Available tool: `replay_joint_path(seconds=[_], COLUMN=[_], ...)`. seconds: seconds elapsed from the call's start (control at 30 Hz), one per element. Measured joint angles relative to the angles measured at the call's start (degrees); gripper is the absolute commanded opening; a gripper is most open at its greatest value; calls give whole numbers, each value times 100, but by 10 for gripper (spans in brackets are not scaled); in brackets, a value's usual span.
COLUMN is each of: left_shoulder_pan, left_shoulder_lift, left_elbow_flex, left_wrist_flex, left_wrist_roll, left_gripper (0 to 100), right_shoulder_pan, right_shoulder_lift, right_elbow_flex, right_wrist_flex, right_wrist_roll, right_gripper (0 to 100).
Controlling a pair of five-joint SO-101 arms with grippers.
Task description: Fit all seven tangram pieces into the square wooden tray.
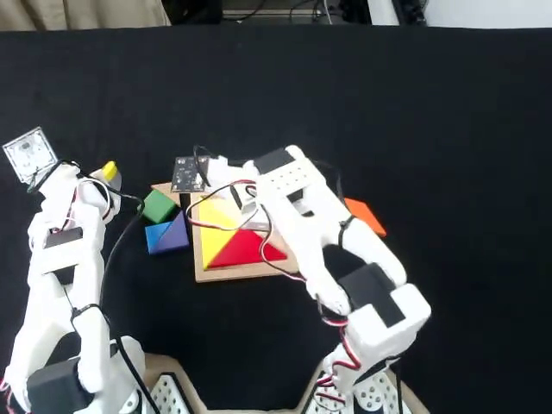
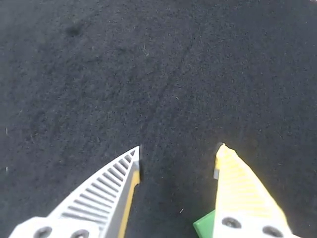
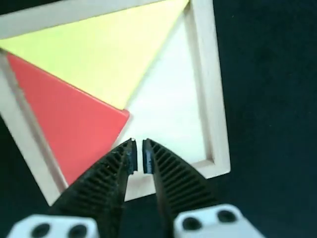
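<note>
The square wooden tray (image 1: 200, 259) lies mid-table with a yellow triangle (image 1: 216, 231) and a red triangle (image 1: 246, 250) inside it. My right gripper (image 3: 138, 148) hangs shut and empty just above the tray's bare floor, near the tip of the red triangle (image 3: 69, 129) and below the yellow triangle (image 3: 99, 54). Left of the tray, a green piece (image 1: 159, 207) and a blue piece (image 1: 168, 235) rest on the cloth. An orange piece (image 1: 365, 216) lies to the tray's right. My left gripper (image 2: 177, 153) stands open over bare black cloth, with the green piece (image 2: 204, 225) just behind its yellow finger (image 2: 233, 178).
Black cloth covers the whole table. The right arm (image 1: 302, 216) stretches across the tray and hides part of it. The small circuit board (image 1: 187, 173) with wires above the tray's far left corner is part of my right wrist. The tray rim (image 3: 213, 99) borders the bare floor.
</note>
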Motion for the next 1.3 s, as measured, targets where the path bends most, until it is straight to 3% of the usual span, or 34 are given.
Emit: replay_joint_path(seconds=[0.4,0.8,1.0,1.17,1.3], left_shoulder_pan=[0,0,0,0,0], left_shoulder_lift=[0,0,0,0,0], left_elbow_flex=[0,0,0,0,0], left_wrist_flex=[0,0,0,0,0], left_wrist_roll=[0,0,0,0,0], left_gripper=[245,245,245,245,245], right_shoulder_pan=[0,-88,527,932,1327], right_shoulder_lift=[501,97,-308,-352,-738], right_elbow_flex=[35,35,158,281,281], right_wrist_flex=[-18,360,35,-281,-273], right_wrist_roll=[0,0,0,-853,-2558], right_gripper=[11,11,11,11,11])
